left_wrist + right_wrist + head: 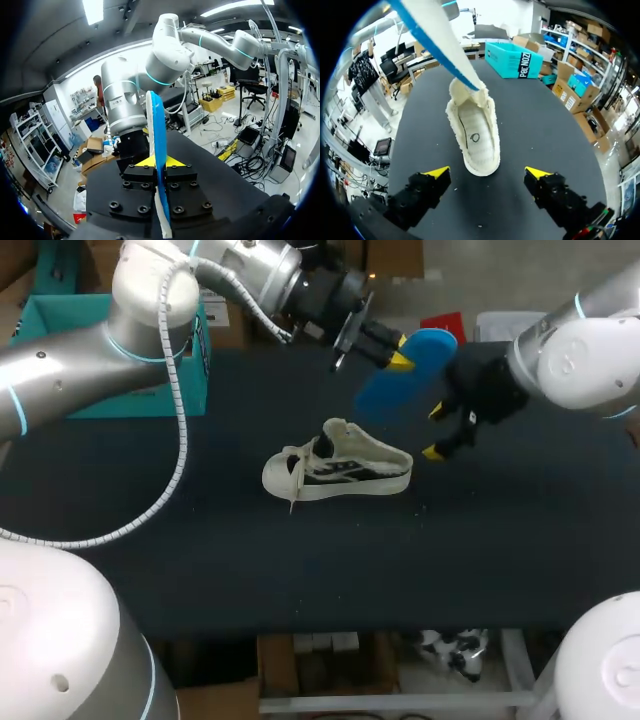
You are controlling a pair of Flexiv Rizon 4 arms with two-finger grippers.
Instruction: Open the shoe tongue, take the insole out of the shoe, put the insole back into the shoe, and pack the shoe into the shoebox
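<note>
Left gripper [398,353] pinches insole [408,380] across its thickness; looks thin, light, bendy, so grip near the middle; right gripper [436,432] open beside shoe [340,472].

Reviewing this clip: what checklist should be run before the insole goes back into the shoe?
1. Grip: left gripper shut on the blue insole: ok.
2. The insole lifted fully out of the sneaker: ok.
3. The sneaker upright on the table, its opening uncovered: ok.
4. Helper: right gripper open and empty, near the heel: ok.
5. Teal shoebox open for packing: cannot tell.
</note>
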